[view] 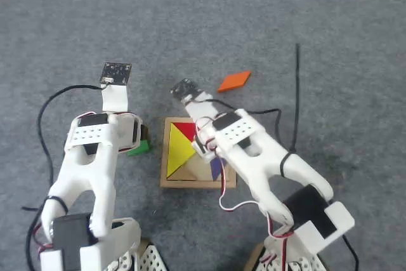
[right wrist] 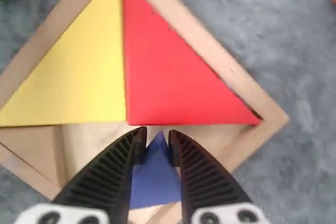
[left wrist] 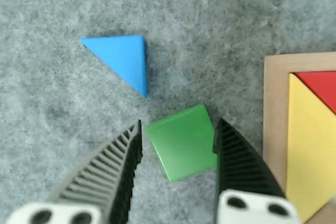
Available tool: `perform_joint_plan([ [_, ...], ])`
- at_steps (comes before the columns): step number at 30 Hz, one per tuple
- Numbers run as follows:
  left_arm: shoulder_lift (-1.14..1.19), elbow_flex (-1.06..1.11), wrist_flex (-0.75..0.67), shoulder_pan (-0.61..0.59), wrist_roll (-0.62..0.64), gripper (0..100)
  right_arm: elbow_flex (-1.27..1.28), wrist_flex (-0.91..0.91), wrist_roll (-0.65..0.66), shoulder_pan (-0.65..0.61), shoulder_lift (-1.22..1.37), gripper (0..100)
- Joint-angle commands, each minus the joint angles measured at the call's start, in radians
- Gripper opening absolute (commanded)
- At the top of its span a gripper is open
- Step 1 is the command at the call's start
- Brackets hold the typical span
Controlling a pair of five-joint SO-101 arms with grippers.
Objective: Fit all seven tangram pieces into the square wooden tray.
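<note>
Toward the tray's point(view: 190, 183) near right corner, the right claw point(right wrist: 156, 131) pinches a small dark blue triangle point(right wrist: 155, 174) over bare wood. The triangle's tip is aimed at the red triangle's edge, near its seam with the yellow triangle point(right wrist: 79, 77). Whether it lies flat yet I cannot tell.

Just outside the tray's left edge, the left claw point(left wrist: 178, 124) is spread. The green square point(left wrist: 182, 142) lies directly between its ribbed fingers, slightly skewed to them. That looks like the next grab, and the left arm is the nearer one.

Beyond the square lies a light blue triangle point(left wrist: 123, 59). Farthest off, past the tray's far edge, an orange slanted piece point(view: 235, 80) rests on the grey felt table point(view: 330, 61). The pieces look flat, smooth and painted.
</note>
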Motion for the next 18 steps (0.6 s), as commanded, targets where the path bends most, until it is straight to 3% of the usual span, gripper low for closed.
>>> perform_joint_plan([
  [1,-0.023,-0.024,-0.020,-0.006,-0.008,21,-0.092,0.082,-0.057,0.035,-0.062,0.9],
  [10,-0.023,-0.024,-0.020,-0.006,-0.008,21,-0.109,0.128,-0.198,0.050,-0.064,1.1],
  [18,-0.023,-0.024,-0.020,-0.006,-0.008,21,-0.109,0.206,-0.235,0.044,-0.062,1.3],
])
